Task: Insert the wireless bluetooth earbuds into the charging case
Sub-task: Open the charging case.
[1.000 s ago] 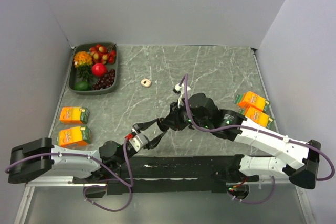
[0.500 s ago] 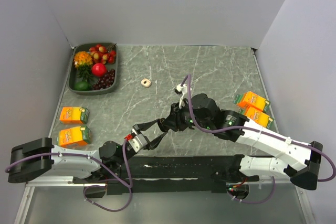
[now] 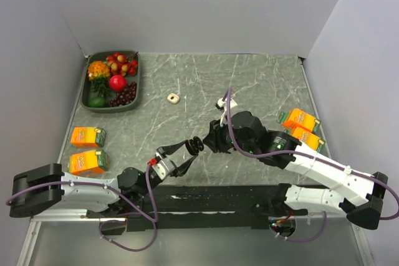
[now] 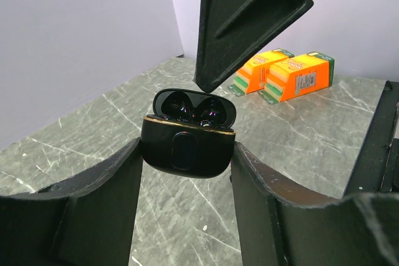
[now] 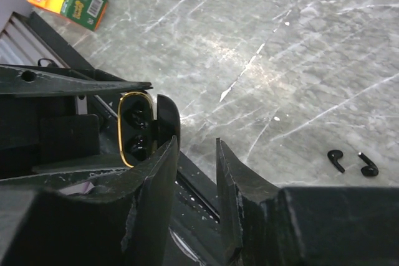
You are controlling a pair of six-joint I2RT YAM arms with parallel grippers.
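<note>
My left gripper (image 3: 191, 151) is shut on the charging case (image 3: 197, 145), a glossy black box, and holds it above the table. In the left wrist view the case (image 4: 187, 144) sits between my fingers with its lid up and two wells showing. My right gripper (image 3: 211, 142) is just right of the case, slightly open and empty. In the right wrist view (image 5: 196, 144) its left finger (image 5: 156, 179) is next to the raised lid of the case (image 5: 140, 130). The two black earbuds (image 5: 336, 161) (image 5: 369, 165) lie on the table to the right. They are hidden in the top view.
A grey tray (image 3: 133, 99) of fruit stands at the back left. A beige ring (image 3: 173, 98) lies right of it. Two orange cartons (image 3: 87, 136) (image 3: 87, 161) are at the left and two more (image 3: 301, 119) at the right. The black base rail (image 3: 212, 200) runs along the near edge.
My right gripper has drawn back to the right, off the case. The case now shows in the top view, lid open, still held by my left gripper.
</note>
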